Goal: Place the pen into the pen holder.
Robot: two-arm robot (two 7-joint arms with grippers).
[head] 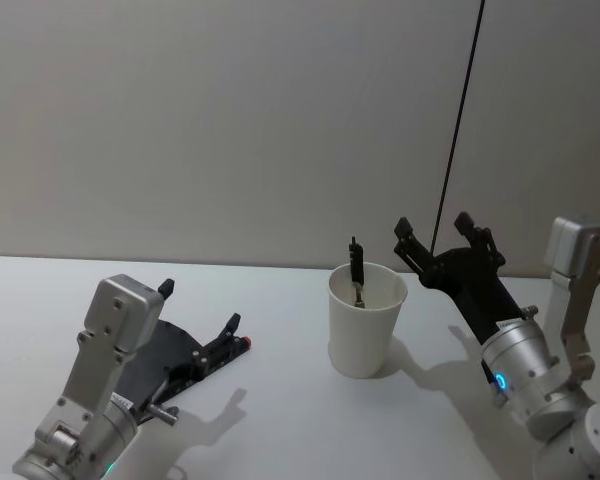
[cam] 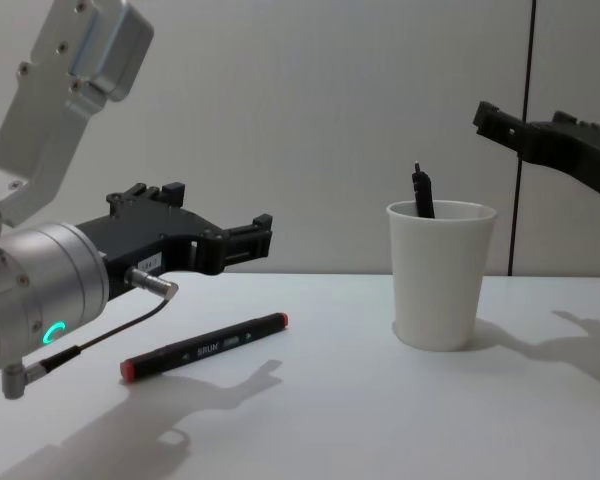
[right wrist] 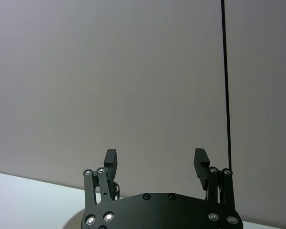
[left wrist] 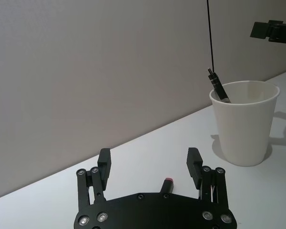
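Black pen [head: 356, 268] stands tilted inside the pen holder [head: 367, 325]. Left gripper [left wrist: 149, 157]: fingers apart, empty, low over a second pen [cam: 205, 346], red-tipped, lying flat on the table [cam: 400, 420]. Right gripper [right wrist: 156, 158]: fingers apart, empty, raised to the holder's right.

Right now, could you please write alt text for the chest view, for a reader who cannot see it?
A white paper cup stands on a white table with a black pen leaning in it. To its left, a red-tipped black marker lies flat below the open left gripper; the open right gripper hangs high to the cup's right.
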